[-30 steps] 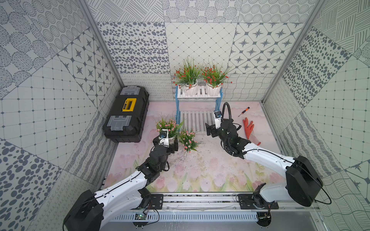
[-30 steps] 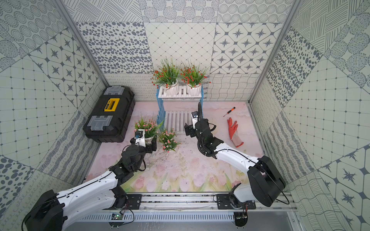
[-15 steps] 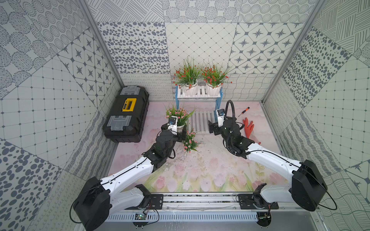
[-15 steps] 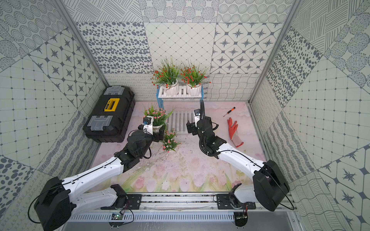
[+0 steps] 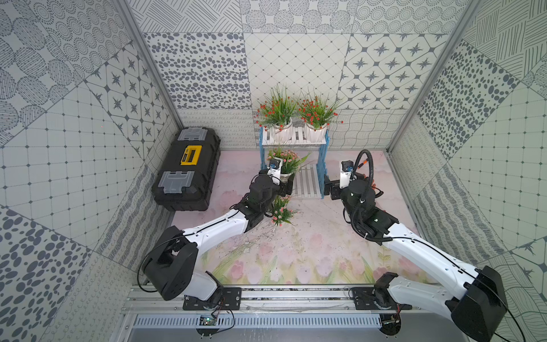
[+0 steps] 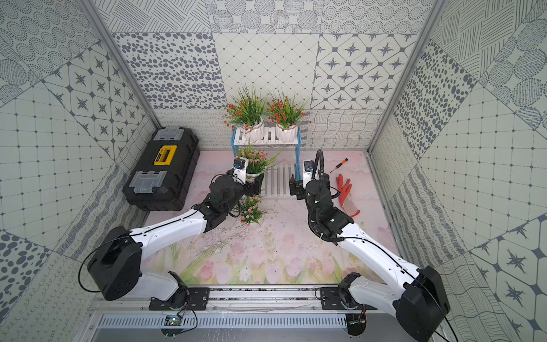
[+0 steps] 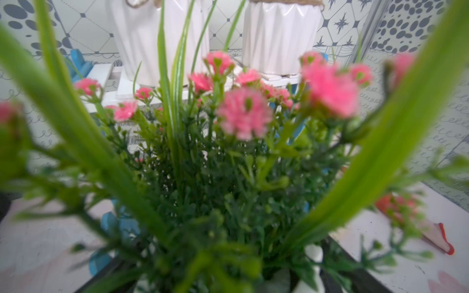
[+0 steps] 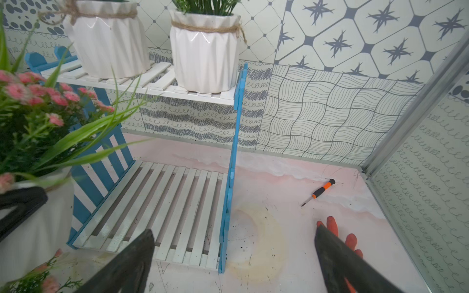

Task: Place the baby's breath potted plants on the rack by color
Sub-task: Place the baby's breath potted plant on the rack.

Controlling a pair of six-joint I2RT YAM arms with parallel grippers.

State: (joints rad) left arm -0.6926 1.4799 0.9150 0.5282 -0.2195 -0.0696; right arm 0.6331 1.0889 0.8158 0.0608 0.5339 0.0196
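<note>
Two red-flowered baby's breath potted plants (image 5: 278, 118) (image 5: 315, 120) stand side by side on the top shelf of the rack (image 5: 296, 139), also seen in a top view (image 6: 268, 139). My left gripper (image 5: 285, 182) is shut on the white pot of a pink-flowered plant (image 5: 285, 158), held at the front left corner of the lower shelf (image 8: 165, 203). Its blossoms (image 7: 243, 114) fill the left wrist view and hide the fingers. Another pink plant (image 5: 281, 211) sits on the floor beside the left wrist. My right gripper (image 8: 233, 266) stands open and holds nothing, at the rack's front right corner.
A black and yellow toolbox (image 5: 186, 168) lies along the left wall. An orange glove (image 6: 346, 192) and a small screwdriver (image 6: 339, 165) lie on the floor right of the rack. The right gripper is high above the table, left of the glove (image 8: 335, 228).
My left arm has carried the pink plant from the floor back toward the rack's left front corner. The right gripper has drifted back and to the right, beside the rack.
</note>
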